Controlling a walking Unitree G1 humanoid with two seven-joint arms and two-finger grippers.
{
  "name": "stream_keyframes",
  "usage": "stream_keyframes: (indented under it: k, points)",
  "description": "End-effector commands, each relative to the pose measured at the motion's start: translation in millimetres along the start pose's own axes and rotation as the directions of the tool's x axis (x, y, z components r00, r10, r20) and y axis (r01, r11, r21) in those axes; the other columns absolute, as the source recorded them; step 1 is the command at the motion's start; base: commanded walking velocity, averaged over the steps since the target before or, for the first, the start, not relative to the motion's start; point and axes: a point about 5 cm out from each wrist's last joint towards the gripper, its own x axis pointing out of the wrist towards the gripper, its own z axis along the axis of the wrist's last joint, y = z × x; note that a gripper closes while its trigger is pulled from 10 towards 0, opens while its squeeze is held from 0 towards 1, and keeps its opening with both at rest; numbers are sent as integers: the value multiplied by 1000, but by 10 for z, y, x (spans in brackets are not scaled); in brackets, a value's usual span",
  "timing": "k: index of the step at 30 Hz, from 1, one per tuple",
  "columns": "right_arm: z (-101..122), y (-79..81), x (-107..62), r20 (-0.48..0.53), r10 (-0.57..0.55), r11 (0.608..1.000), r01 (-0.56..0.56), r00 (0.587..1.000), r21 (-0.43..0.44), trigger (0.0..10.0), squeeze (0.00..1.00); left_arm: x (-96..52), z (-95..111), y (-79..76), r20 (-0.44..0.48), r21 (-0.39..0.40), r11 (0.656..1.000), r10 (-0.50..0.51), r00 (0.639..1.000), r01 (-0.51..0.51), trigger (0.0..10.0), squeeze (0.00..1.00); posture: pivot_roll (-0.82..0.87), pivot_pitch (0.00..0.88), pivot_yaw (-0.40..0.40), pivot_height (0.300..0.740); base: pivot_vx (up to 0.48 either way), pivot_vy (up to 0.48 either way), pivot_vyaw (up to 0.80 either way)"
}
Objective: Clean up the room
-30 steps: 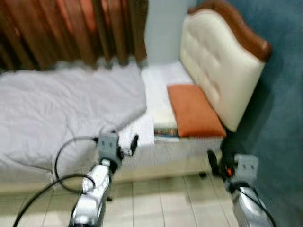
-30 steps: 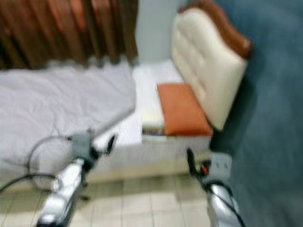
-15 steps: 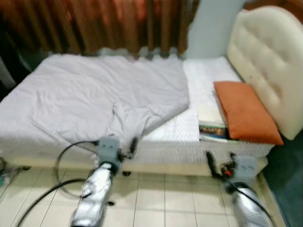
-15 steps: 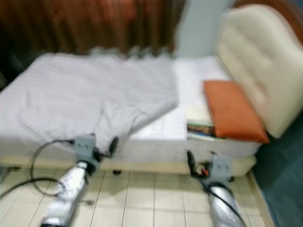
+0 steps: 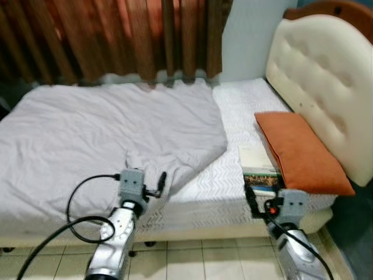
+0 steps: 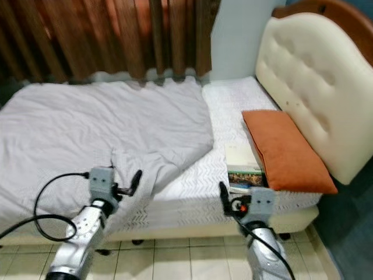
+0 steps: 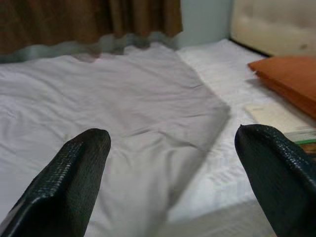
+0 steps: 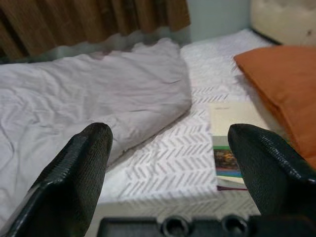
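A rumpled grey blanket (image 5: 99,134) covers most of the bed, one corner hanging over the near edge. An orange pillow (image 5: 300,151) lies against the cream padded headboard (image 5: 317,76). Beside the pillow, at the mattress edge, a book (image 5: 258,166) rests on the white patterned sheet (image 5: 233,116). My left gripper (image 5: 161,182) hovers open in front of the blanket's hanging corner, its fingertips (image 7: 84,148) wide apart. My right gripper (image 8: 170,168) is open and empty, just short of the book (image 8: 229,143).
Brown curtains (image 5: 116,35) hang behind the bed. Pale tile floor (image 5: 204,262) runs along the bed's near side. A dark blue surface (image 5: 356,233) lies to the right past the headboard. A black cable (image 5: 76,216) loops from my left arm.
The camera has swung and steadied, so the bed now sits centred and nearer, with sharper detail. Both arms have shifted, but nothing on the bed has moved.
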Motion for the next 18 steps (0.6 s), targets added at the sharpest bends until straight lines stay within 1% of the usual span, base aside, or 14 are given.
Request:
stream_keyframes:
  k: [1, 3, 6, 9, 11, 13, 14, 15, 16, 17, 18]
  points:
    - [61, -80, -7, 21, -20, 1000, 21, 1000, -8, 10000, 0, 25, 33, -73, 18, -2, 1000, -28, 999, 28, 10000, 0, -121, 16, 30, 740, 480, 0, 0]
    - [61, -80, -22, 23, -20, 1000, 20, 1000, -8, 10000, 0, 5, 42, -63, 38, -11, 1000, -25, 999, 26, 10000, 0, -122, 16, 28, 740, 480, 0, 0]
    - [70, -95, -82, 26, -13, 1000, 13, 1000, -5, 10000, 0, -91, 29, -27, 60, -28, 999, -18, 998, 19, 10000, 0, -123, 16, 26, 740, 477, 0, 0]
    - [72, -102, -133, 24, -8, 1000, 8, 1000, -10, 10000, 0, -166, 13, -35, 63, -29, 999, -31, 998, 33, 10000, 0, -125, 11, 24, 740, 480, 0, 0]
    - [77, -122, -204, 20, -7, 1000, 7, 1000, -19, 10000, 0, -259, -24, -37, 50, -20, 998, -53, 997, 54, 10000, 0, -127, 8, 25, 740, 476, 0, 0]
    - [53, -154, -315, -1, -2, 999, 2, 1000, -45, 10000, 0, -390, -101, -15, 24, -4, 998, -66, 998, 66, 10000, 0, -132, 1, 21, 740, 476, 0, 0]
    - [37, -168, -352, -12, -4, 999, 3, 1000, -52, 10000, 0, -425, -131, -2, 11, 19, 998, -65, 998, 65, 10000, 0, -132, 1, 21, 740, 461, 0, 0]
    - [19, -187, -369, -21, -11, 998, 10, 1000, -54, 10000, 0, -426, -156, 11, 1, 24, 998, -54, 999, 54, 10000, 0, -132, 1, 21, 740, 0, 0, 0]
    - [3, -201, -361, -28, -17, 998, 16, 999, -53, 10000, 0, -391, -158, 15, -4, 19, 999, -48, 999, 48, 10000, 0, -132, 1, 21, 740, 0, 0, 0]
    - [0, -204, -343, -30, -19, 998, 17, 999, -52, 10000, 0, -350, -148, 8, -7, 26, 998, -50, 999, 50, 10000, 0, -132, 1, 21, 740, 0, 0, 0]
    - [15, -187, -294, -26, -13, 998, 12, 1000, -55, 10000, 0, -270, -110, 19, 6, 14, 999, -32, 999, 32, 10000, 0, -133, 0, 22, 740, 0, -326, 0]
